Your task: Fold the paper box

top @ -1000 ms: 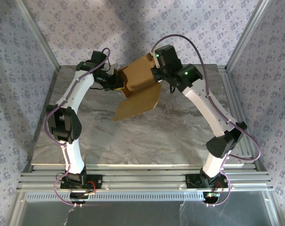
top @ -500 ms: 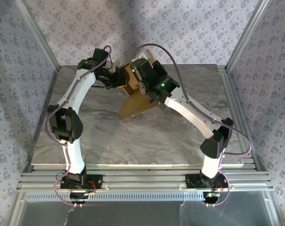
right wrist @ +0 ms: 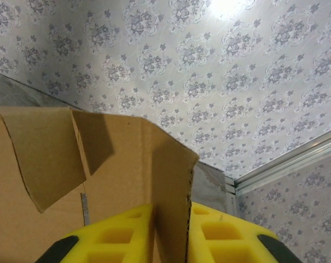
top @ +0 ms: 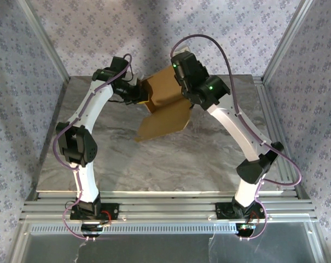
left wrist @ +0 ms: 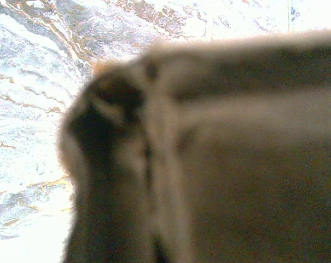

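**A:** How much room is there around the table [top: 154, 164]?

**B:** Its near half is bare marble. Metal frame posts [top: 47, 44] rise at its far corners, and patterned walls [top: 12, 109] stand close past its left, right and far edges.

**A:** And the paper box [top: 166, 93]?

**B:** It is held up over the table's far middle, tilted. One big flap [top: 164, 123] hangs down toward the marble (whether its lowest corner touches, I cannot tell).

**A:** The jaws?

**B:** The left gripper [top: 141, 93], above the table's far left-of-centre, is clamped tight on the box's left edge. Its own camera gives only a brown blur over bright marble. The right gripper [right wrist: 172, 235] stands narrowly parted, with an upright cardboard wall between its yellow pads [right wrist: 118, 238]. Both pads sit close against that wall. Whether they pinch it or merely flank it, I cannot tell.
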